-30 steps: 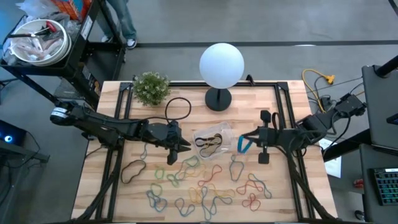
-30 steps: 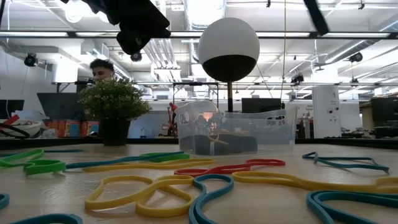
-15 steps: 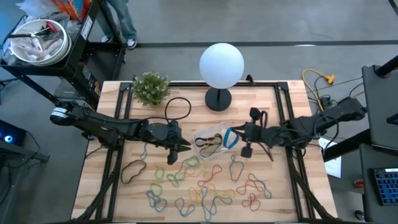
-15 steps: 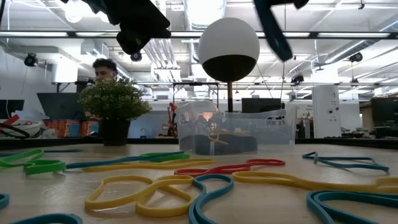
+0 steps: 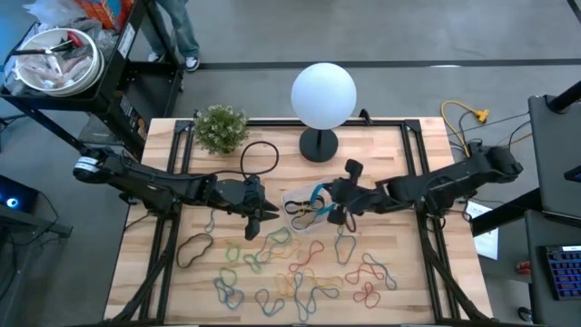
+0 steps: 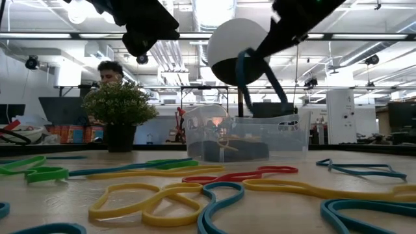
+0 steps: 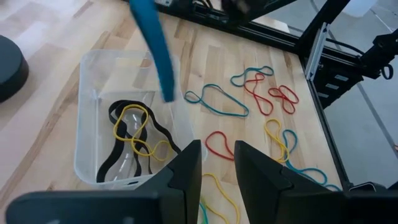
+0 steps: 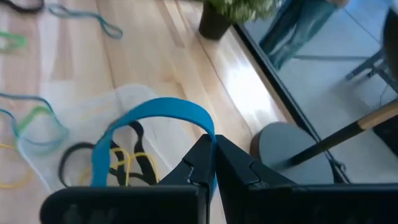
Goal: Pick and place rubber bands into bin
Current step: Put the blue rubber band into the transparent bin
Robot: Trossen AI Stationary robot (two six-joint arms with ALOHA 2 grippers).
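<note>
The bin [image 5: 307, 207] is a clear shallow tray at the table's middle, with black and yellow rubber bands [image 7: 134, 134] lying in it. Many more coloured rubber bands [image 5: 290, 268] lie on the wood nearer the front edge. My right gripper [image 5: 332, 202] hangs over the bin's right end, shut on a blue rubber band [image 5: 318, 194]. In the low view that band [image 6: 250, 75] dangles above the bin [image 6: 247, 136]. My left gripper [image 5: 265, 214] waits just left of the bin, open with nothing between its fingers [image 7: 217, 165]. My right gripper pinches the blue band between its two fingers at one end of the loop [image 8: 210, 134]. The fingers slant downward, coming from the table's right. The rest of the loop [image 8: 143, 112] arches out and hangs open below the fingers, clear of the bin and the table.
A white globe lamp [image 5: 323, 95] on a dark round base [image 5: 319, 143] stands behind the bin. A potted plant [image 5: 221, 127] sits at the far left, with a black band [image 5: 260, 158] well in front of it. A yellow cable [image 5: 463, 118] lies off the table's right.
My right gripper has moved toward the table's left and down, carrying the blue band from right of the bin to over its right end. The band still hangs free below the shut fingers.
</note>
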